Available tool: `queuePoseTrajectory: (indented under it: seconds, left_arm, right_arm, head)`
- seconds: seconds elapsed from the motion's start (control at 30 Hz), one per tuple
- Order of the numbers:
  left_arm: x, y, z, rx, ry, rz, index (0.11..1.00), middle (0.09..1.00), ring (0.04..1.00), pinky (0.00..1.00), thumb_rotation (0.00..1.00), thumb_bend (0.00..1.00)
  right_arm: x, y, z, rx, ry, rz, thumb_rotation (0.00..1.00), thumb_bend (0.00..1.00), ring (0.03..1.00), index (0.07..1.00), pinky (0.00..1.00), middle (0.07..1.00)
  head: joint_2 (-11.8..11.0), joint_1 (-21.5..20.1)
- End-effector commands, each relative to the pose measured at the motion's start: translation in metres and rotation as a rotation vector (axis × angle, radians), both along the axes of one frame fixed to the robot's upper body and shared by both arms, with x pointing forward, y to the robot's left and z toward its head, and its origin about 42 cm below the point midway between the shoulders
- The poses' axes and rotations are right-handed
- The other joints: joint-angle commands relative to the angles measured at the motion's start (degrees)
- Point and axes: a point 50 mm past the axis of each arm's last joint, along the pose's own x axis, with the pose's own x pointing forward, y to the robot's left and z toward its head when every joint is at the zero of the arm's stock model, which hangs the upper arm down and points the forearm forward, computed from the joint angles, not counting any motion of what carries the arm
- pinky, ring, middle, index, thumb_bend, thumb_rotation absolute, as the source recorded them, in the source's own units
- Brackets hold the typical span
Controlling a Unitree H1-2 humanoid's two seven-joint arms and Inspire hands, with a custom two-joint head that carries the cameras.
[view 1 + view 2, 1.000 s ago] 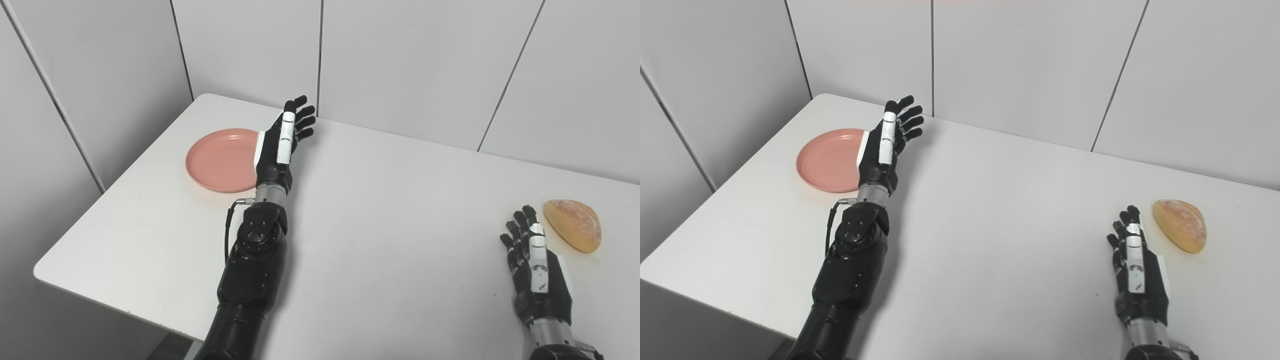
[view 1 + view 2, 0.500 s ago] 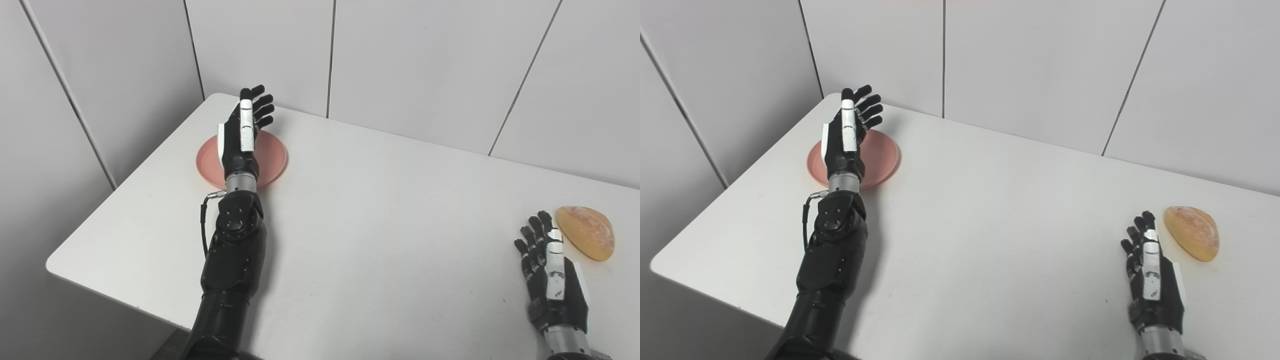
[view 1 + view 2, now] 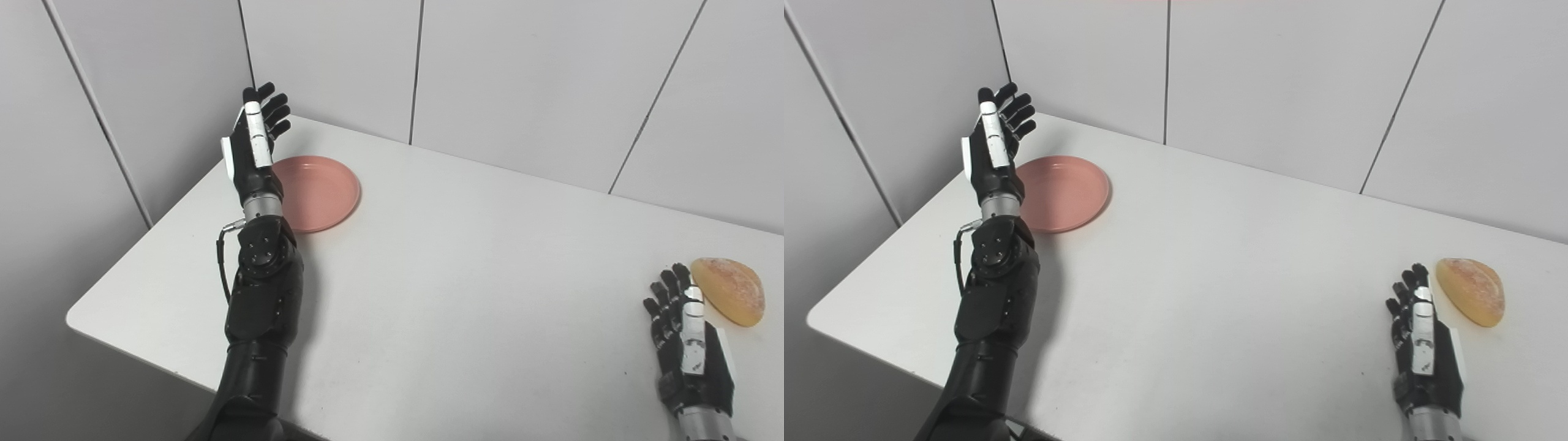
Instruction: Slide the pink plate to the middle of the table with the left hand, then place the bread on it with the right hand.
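Left hand (image 3: 252,144) swung left across the pink plate (image 3: 318,191), fingers spread, empty.

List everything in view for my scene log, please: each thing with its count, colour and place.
plate: one, pink, far left part of the table, empty.
bread: one, golden brown, right side of the table.
table: one, white, set against the wall panels.
wall panels: pale grey, behind and to the left.
left hand: one, black and white, open, raised at the plate's left edge.
right hand: one, black and white, open, just left of the bread.
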Motion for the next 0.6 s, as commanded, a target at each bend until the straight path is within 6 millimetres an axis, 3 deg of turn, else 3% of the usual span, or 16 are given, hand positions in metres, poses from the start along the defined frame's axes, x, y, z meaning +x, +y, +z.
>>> queuePoseTrajectory:
  seconds: [0.0,0.23,0.57]
  left_arm:
    - [0.002,0.011,0.017,0.036,-0.060,0.024,0.745,0.751,0.771,0.78,1.00,0.75]
    - [-0.003,0.030,0.004,0.026,-0.009,0.067,0.801,0.797,0.817,0.83,1.00,0.70]
    - [-0.003,0.041,-0.018,-0.002,0.061,0.100,0.829,0.827,0.842,0.87,1.00,0.67]
  right_arm:
    - [0.005,-0.001,0.016,0.002,-0.057,0.007,0.96,0.74,1.000,1.000,1.00,1.000]
    - [0.004,-0.001,0.018,-0.004,-0.059,0.008,0.96,0.73,1.000,1.000,1.00,1.000]
    - [0.002,-0.001,0.021,-0.009,-0.059,0.018,0.97,0.71,1.000,1.000,1.00,1.000]
  head:
    - [-0.04,0.02]
    - [-0.12,0.21]
    - [0.01,0.33]
